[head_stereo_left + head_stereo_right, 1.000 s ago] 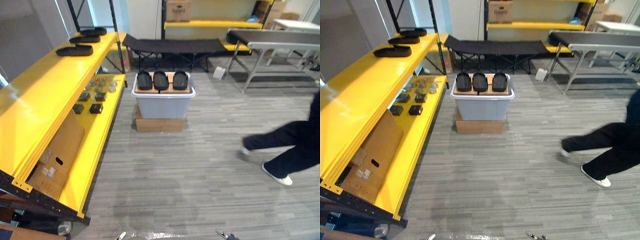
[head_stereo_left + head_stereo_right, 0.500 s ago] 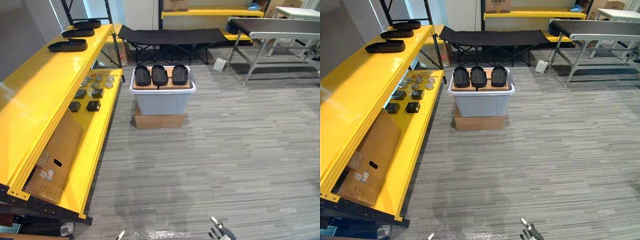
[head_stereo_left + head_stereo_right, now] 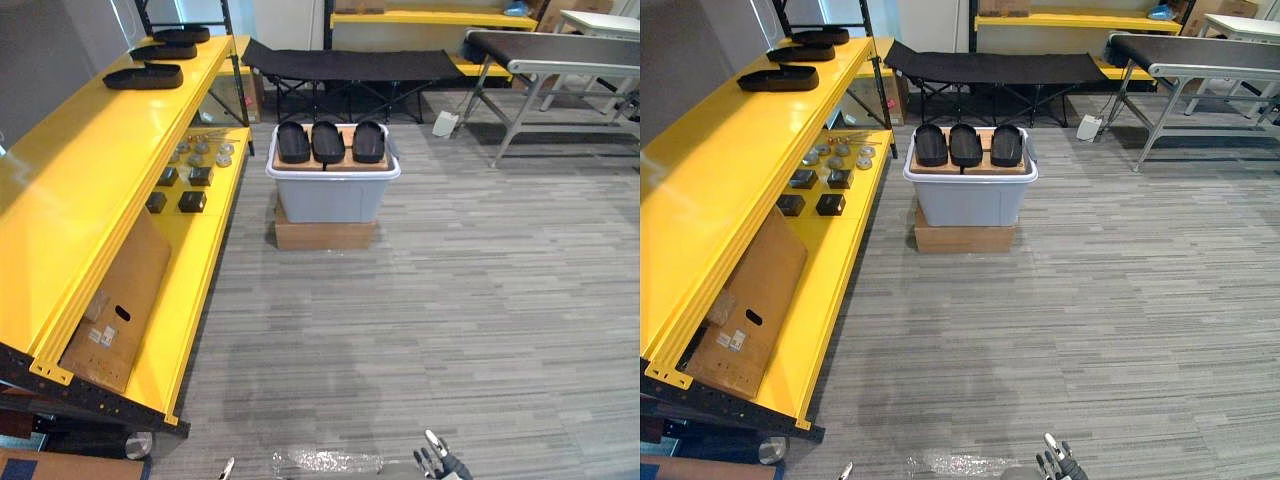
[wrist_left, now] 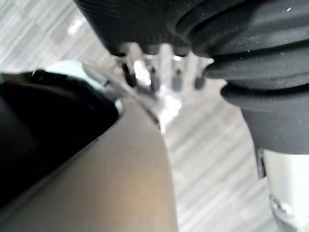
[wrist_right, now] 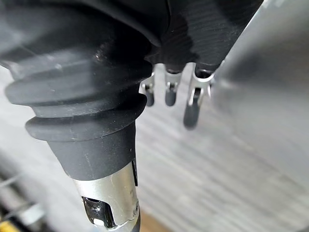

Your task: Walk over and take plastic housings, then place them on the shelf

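Three black oval plastic housings (image 3: 327,141) lie side by side on top of a grey bin (image 3: 332,198), a few steps ahead on the floor. More black housings (image 3: 145,77) rest at the far end of the yellow shelf (image 3: 80,190) on my left. My right hand (image 3: 440,466) hangs low at the bottom edge, far from the bin, and its fingers (image 5: 168,94) are straight and hold nothing. My left hand (image 4: 153,77) also hangs down, its fingers relaxed and empty.
The bin stands on a flat cardboard box (image 3: 325,235). The lower shelf level carries several small parts (image 3: 190,175) and a leaning cardboard box (image 3: 115,300). A black folding cot (image 3: 350,65) and a metal conveyor table (image 3: 560,48) stand behind the bin.
A person who was walking across the right side a second ago has left the picture. The view has shifted slightly; the bin and the housings have stayed put.
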